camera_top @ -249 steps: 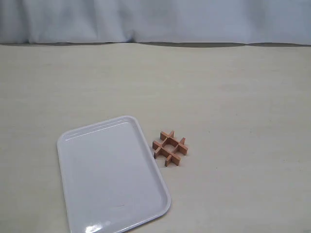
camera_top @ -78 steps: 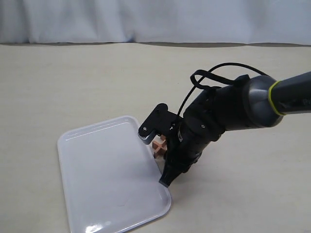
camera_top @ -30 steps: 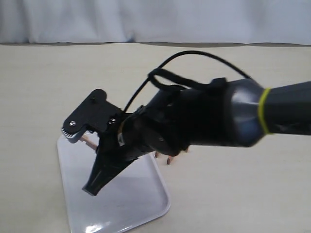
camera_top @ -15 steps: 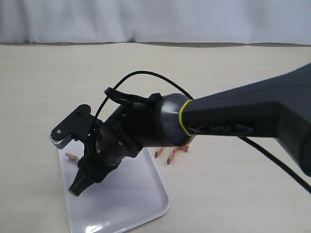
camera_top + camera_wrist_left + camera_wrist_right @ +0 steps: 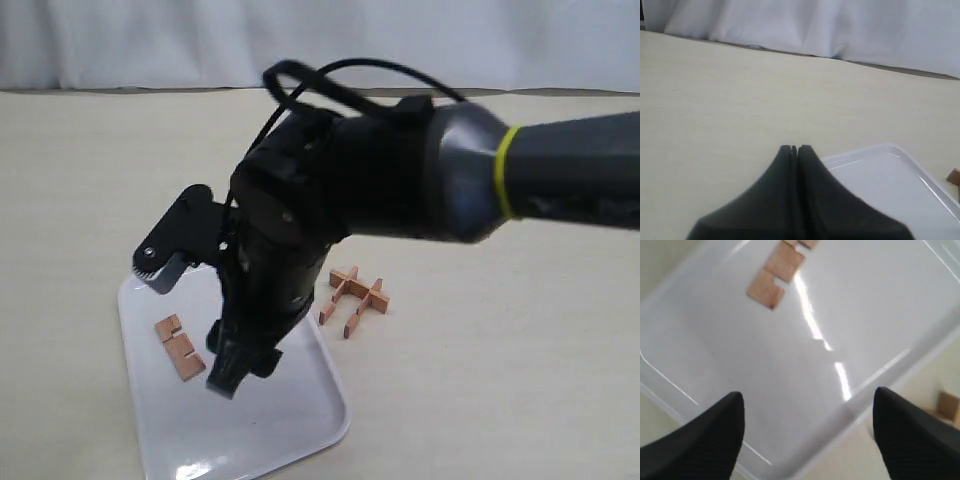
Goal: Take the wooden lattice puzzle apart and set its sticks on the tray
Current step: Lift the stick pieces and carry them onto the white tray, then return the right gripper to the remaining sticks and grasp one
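Observation:
One reddish-brown notched stick (image 5: 180, 347) lies flat on the white tray (image 5: 322, 432), near its left side. My right gripper (image 5: 188, 328) hangs open and empty above the tray, to the right of that stick. The right wrist view shows the stick (image 5: 777, 270) on the tray (image 5: 740, 340) beyond the right gripper (image 5: 808, 395). The rest of the wooden lattice puzzle (image 5: 354, 300) sits on the table just right of the tray, still interlocked. My left gripper (image 5: 794, 148) is shut on nothing, raised beside the tray (image 5: 880, 172); the exterior view does not show it.
The beige table (image 5: 520, 380) stretches all round the tray. A white cloth backdrop (image 5: 320, 40) hangs along the far edge. The bulky right arm (image 5: 400, 170) covers part of the tray's far end. A bit of the puzzle (image 5: 947, 407) shows past the tray's rim.
The right gripper carried a stick from the puzzle over the tray and let it go. The stick now lies on the tray, and the gripper has shifted right, open.

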Controlling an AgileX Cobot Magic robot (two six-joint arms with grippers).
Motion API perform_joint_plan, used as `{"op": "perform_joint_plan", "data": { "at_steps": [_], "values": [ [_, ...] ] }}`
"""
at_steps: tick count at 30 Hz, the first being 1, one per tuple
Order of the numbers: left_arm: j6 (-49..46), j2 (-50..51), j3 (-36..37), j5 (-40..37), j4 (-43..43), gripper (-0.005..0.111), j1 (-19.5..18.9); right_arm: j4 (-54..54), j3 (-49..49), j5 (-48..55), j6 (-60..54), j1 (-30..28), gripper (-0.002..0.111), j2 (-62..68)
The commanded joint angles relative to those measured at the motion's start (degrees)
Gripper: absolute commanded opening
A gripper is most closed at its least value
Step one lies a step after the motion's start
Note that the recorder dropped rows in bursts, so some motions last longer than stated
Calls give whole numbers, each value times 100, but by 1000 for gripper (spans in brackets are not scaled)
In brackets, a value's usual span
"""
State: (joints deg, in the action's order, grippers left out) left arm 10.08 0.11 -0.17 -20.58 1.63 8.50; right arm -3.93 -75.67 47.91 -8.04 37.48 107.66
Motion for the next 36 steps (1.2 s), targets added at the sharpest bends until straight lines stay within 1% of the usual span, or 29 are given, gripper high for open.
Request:
{"op": "perform_joint_plan", "data": {
  "at_steps": [1,5,8,10,13,17,24,28,30,34,36],
  "values": [
    [4,-11,17,76,37,0,-13,-223,103,680,-122,-671,68,-457],
    [4,-11,17,76,37,0,-13,-223,500,592,-122,-1405,68,-678],
    [4,-11,17,76,37,0,-13,-223,856,314,-122,-2013,68,-704],
    [4,-11,17,76,37,0,-13,-208,1176,-85,-70,-2338,68,-677],
    [4,-11,17,76,37,0,-13,-189,1667,-740,-196,-2578,68,-641],
    [4,-11,17,76,37,0,-13,-107,1910,-1305,-481,-2560,68,-641],
    [4,-11,17,76,37,0,-13,-121,1910,-1559,-629,-2147,68,-468],
    [4,-11,17,76,37,0,-13,-164,1910,-1664,-629,-2069,68,-187],
    [4,-11,17,76,37,0,-13,-164,1910,-1725,-629,-2069,64,-103],
    [4,-11,17,76,37,0,-13,-164,1900,-1826,-629,-2069,48,-75],
    [4,-11,17,76,37,0,-13,-164,1900,-1836,-629,-2069,44,-72]
  ]
}}
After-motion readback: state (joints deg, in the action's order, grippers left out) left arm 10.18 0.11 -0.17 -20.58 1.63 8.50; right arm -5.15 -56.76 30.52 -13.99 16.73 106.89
